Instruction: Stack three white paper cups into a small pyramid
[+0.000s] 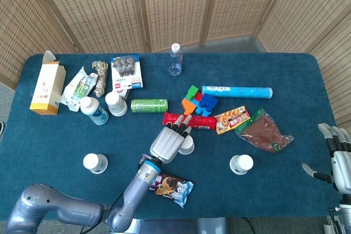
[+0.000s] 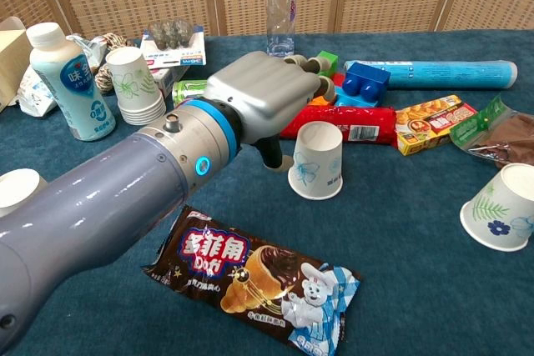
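Chest view shows the left hand [image 2: 263, 97] with fingers [image 2: 310, 62] spread, holding nothing; a cup [image 2: 315, 160] stands upside down on the counter [image 2: 400, 289] just below them; right hand [image 1: 339, 154] seen only in head view, far right, fingers apart, empty; another cup [image 2: 502, 206] well right.

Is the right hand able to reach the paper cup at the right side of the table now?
Probably yes. The right hand is open at the table's right edge, and only bare cloth lies between it and the upside-down cup.
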{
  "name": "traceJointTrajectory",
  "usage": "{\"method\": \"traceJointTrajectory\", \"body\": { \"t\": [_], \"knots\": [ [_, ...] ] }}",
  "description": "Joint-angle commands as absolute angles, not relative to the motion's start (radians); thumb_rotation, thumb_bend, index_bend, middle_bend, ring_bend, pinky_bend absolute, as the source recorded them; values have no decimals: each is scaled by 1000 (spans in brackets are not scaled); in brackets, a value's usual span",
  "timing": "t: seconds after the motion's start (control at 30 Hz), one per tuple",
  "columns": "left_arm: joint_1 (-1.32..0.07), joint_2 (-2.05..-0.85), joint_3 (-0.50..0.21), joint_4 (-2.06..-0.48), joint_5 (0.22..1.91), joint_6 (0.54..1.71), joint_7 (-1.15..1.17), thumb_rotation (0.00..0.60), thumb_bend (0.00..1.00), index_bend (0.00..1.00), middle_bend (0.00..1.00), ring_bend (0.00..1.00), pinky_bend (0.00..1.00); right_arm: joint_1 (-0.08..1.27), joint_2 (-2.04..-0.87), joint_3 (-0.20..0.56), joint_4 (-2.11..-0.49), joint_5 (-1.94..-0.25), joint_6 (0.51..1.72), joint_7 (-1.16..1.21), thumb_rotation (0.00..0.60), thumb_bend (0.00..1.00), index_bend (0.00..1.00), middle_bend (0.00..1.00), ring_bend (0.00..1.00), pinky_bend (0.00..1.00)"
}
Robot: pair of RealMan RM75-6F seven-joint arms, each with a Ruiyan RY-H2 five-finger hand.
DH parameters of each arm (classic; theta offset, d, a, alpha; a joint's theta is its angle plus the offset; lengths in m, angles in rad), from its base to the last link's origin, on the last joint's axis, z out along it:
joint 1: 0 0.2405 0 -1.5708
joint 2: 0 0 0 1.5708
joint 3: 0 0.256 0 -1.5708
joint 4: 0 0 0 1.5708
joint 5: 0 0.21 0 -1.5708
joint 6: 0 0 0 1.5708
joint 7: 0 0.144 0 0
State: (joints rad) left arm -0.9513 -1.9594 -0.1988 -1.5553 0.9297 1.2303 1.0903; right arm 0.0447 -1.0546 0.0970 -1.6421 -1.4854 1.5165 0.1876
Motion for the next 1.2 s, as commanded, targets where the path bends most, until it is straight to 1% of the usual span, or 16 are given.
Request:
{"method": "traceJointTrajectory", "body": {
  "t": [0.03,0.23,0.43,0.67,0.8,0.97,1.2],
  "knots": [
    [-944,-1942,-197,-1567,930,1231,1085,600,302,150,0,16,309,45,-1056,95,-1642,-1488,1516,184,600,156,8,0,0,5],
    [-912,-1837,-178,-1643,938,1214,1041,600,299,125,0,0,246,46,-1059,95,-1642,-1489,1516,176,600,156,8,0,0,4],
    [-878,-1702,-136,-1709,947,1171,982,600,298,90,0,0,154,46,-1063,92,-1646,-1494,1518,163,600,155,8,0,0,4],
    [-831,-1548,-56,-1784,1058,1151,889,600,296,68,0,0,80,48,-1069,90,-1647,-1495,1516,143,600,155,8,0,0,5],
    [-807,-1465,-17,-1829,1122,1152,851,600,297,45,0,0,7,48,-1070,90,-1647,-1492,1515,139,600,155,8,0,0,5],
    [-762,-1368,36,-1862,1223,1165,769,600,297,33,0,0,0,48,-1072,91,-1648,-1493,1517,134,600,155,8,0,0,4],
    [-698,-1268,99,-1864,1372,1191,631,600,297,19,0,0,0,48,-1073,91,-1648,-1492,1518,129,600,155,8,0,0,4]
  ]
}}
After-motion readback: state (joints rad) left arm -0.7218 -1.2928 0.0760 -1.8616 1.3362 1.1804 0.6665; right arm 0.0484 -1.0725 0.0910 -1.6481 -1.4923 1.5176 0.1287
